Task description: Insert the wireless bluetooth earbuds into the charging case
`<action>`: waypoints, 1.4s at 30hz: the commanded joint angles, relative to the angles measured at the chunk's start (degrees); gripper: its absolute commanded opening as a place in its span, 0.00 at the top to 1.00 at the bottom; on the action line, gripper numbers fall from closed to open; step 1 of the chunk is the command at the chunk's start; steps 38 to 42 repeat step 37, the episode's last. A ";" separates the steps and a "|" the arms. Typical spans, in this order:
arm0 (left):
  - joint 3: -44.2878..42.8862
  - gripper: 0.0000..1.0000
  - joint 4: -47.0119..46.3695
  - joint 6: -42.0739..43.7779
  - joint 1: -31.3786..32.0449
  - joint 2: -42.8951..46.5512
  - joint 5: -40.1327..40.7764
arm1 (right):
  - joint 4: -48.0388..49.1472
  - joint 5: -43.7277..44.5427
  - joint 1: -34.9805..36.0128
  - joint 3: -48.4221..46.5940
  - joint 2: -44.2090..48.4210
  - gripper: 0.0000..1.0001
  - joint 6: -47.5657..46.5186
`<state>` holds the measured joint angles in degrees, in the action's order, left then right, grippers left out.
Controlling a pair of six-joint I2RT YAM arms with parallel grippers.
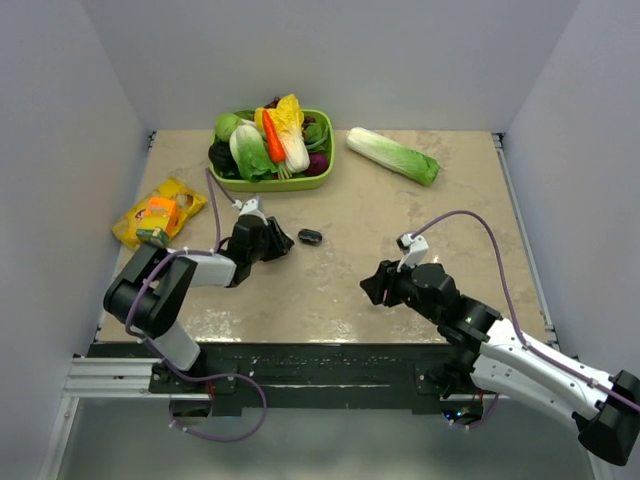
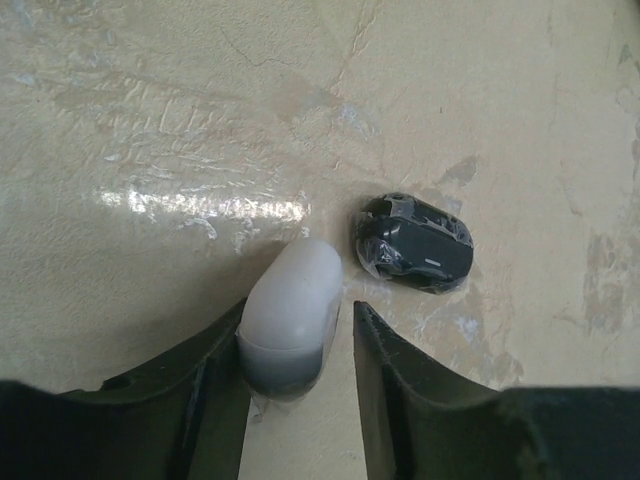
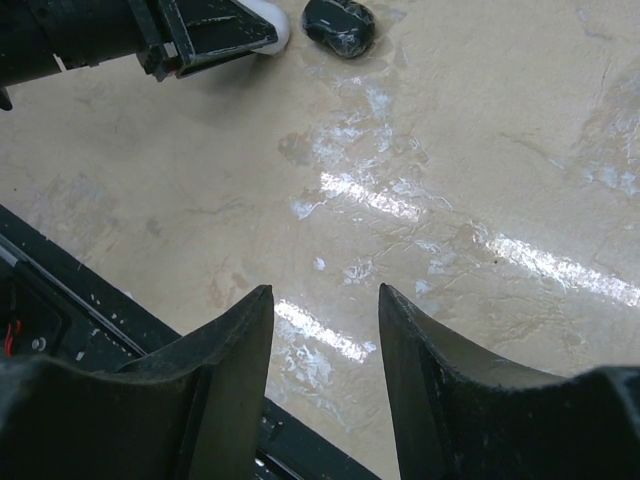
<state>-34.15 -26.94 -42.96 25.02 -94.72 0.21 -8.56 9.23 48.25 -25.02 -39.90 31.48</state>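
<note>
Charging case (image 2: 290, 305) lies on the worktop (image 2: 150, 120) between my left end effector's (image 1: 277, 243) parted fingers, touching one, just left of a black oval object (image 2: 415, 243). Left forearm low, reaching right. Right end effector (image 3: 325, 300) released, low, near right.

You're working in a robot test cell in a lab. Plain white walls (image 1: 60, 120) box in a single marble-patterned table (image 1: 450, 210) on three sides. The robot arms (image 1: 190, 272) are bolted to a bare aluminium rail (image 1: 105, 378) at its near edge, with purple cables (image 1: 470, 216) looping loose. What lies on the table looks like staged props: a green basket (image 1: 290, 184) heaped with vegetables, a lone cabbage (image 1: 392, 155) and a yellow snack packet (image 1: 160, 212).
</note>
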 commanded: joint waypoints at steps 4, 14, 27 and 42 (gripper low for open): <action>2.68 0.42 6.71 0.16 -0.49 4.79 2.86 | -1.64 0.26 0.00 -2.67 0.79 0.50 -0.72; 6.91 0.00 17.35 -0.28 -1.11 24.30 10.43 | -2.87 0.87 0.00 -3.64 0.61 0.50 -1.07; 7.77 0.00 20.54 -10.92 0.91 39.95 7.96 | 1.08 3.33 0.00 -2.68 3.68 0.46 0.68; 7.34 0.00 20.70 -3.89 0.21 46.11 0.06 | 1.46 15.42 0.00 -2.92 6.86 0.02 5.07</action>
